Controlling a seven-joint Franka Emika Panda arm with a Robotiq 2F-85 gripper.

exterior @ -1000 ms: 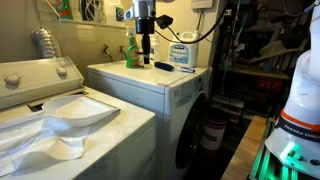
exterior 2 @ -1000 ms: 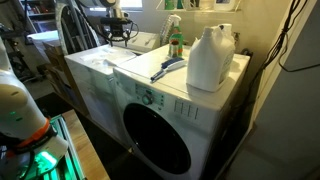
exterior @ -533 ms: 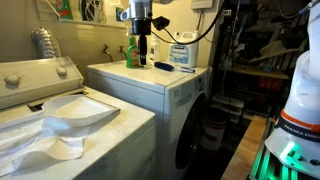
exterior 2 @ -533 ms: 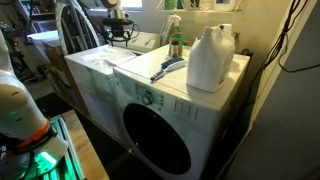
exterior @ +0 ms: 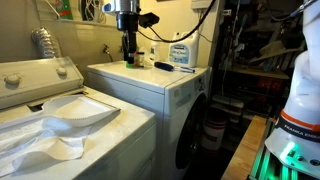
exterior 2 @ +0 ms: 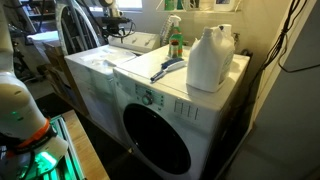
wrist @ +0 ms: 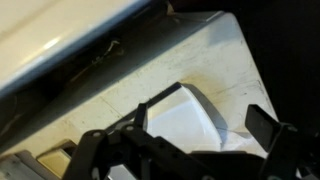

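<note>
My fingers (wrist: 266, 126) are spread wide, nothing pinched between them; in the wrist view a white piece (wrist: 192, 112) lies flat right under the gap; touching it or just above, cannot tell, and the view is too blurry to say what it is; a dark slot runs diagonally past it, beside the pale counter (wrist: 235, 55); in an exterior view the fingers (exterior: 128, 56) point straight down over the washer lid; green spray bottle (exterior 2: 176, 44) stands upright at the back edge, near me but apart; dark brush (exterior: 163, 66) lies flat mid-counter, toward the back; white jug (exterior 2: 210, 60) stands upright by the back corner away from the washer, well apart from the fingers; white cloth (exterior: 60, 128) lies crumpled on the washer lid.
</note>
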